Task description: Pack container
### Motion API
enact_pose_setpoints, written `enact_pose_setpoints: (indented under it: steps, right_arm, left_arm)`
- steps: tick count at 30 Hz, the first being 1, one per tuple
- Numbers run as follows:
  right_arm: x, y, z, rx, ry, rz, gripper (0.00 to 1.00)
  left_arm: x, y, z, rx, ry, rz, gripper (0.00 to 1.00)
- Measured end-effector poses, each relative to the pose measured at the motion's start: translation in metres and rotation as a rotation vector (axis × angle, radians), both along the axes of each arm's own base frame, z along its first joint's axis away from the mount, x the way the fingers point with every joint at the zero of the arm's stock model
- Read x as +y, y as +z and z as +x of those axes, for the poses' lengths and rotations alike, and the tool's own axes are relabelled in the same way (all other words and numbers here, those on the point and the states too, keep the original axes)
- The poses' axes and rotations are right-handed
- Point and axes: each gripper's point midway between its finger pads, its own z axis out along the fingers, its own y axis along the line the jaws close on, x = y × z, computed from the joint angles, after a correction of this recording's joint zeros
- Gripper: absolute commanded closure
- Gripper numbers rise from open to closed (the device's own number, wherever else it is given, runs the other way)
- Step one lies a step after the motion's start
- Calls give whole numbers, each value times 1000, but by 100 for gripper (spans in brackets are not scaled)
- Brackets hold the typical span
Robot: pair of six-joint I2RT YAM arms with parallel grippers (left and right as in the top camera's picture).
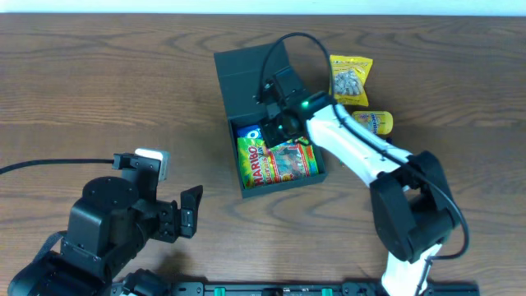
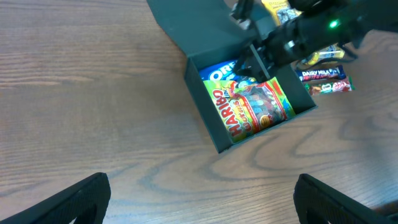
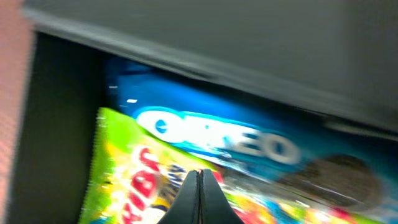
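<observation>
A brown wooden table [image 1: 99, 82] seen from above, with two robot arms working at it. Near the middle of the table, toward the far side, sits the container [image 1: 246, 82], a shallow dark box with its flap lid standing open at the far end. The box sits turned at a slight angle to the table edge.

Inside the box are two snack packets. A blue cookie packet [image 1: 249, 131] lies against the lid end. A green and yellow gummy candy bag [image 1: 275, 163] lies next to it and fills most of the near part, its top edge overlapping the blue packet.

The white right arm reaches in from the near right side of the table. The right gripper [image 1: 274, 130] is down inside the box, over the place where the two packets meet. In its own camera view the two fingers are pressed tight together with nothing between them. Whether the tips touch the candy bag cannot be told.

The black left arm sits at the near left corner, well apart from the box. The left gripper [image 2: 202, 180] is spread wide and holds nothing, with bare table under it.

To the right of the box, on the table, lie a yellow snack bag [image 1: 351, 78] and a smaller yellow packet [image 1: 374, 122]. The left wrist view also shows two chocolate bars [image 2: 323, 73] side by side just past the box.
</observation>
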Motion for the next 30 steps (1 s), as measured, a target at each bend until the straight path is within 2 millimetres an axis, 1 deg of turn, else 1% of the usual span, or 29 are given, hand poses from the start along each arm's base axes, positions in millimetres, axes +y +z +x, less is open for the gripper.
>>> enact_pose_setpoints:
  steps: [3, 7, 13, 17, 26, 30]
  right_arm:
    - [17, -8, -6, 1, 39, 17, 99]
    - [31, -16, -8, -3, 66, 33, 98]
    - [34, -33, -11, 32, 76, 36, 98]
    - [33, -52, -14, 65, 76, 21, 99]
    - [35, -51, -14, 73, 82, 34, 99]
    - [37, -45, -18, 107, 98, 76, 99]
  left_arm:
    - [0, 0, 0, 0, 0, 0, 5]
    - [0, 0, 0, 0, 0, 0, 5]
    - [0, -1, -1, 3, 0, 1, 5]
    - [0, -1, -1, 3, 0, 2, 5]
    - [0, -1, -1, 3, 0, 2, 5]
    - [0, -1, -1, 3, 0, 2, 5]
